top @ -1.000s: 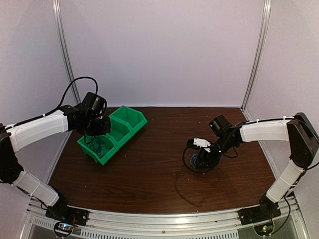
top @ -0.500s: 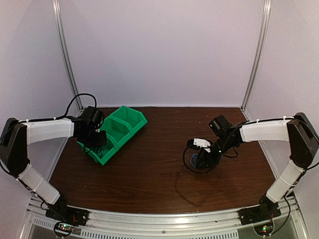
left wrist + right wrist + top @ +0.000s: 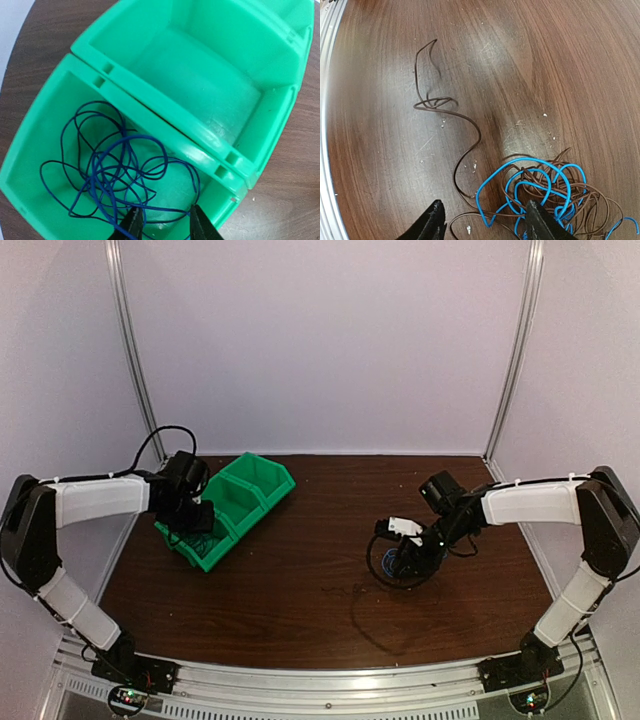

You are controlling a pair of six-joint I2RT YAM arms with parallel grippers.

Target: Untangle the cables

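Thin looping cables (image 3: 117, 172), glossy plastic bin (image 3: 165, 132)

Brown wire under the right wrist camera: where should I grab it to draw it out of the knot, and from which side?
Probably the single curved stretch of the brown wire that trails away from the blue-and-brown tangle. There it lies flat on the table, alone, with no blue strand crossing. Come straight down from above, the open right gripper straddling it.

Left fingers (image 3: 134, 222) and right fingers (image 3: 432, 220) both parted, pointing downward.
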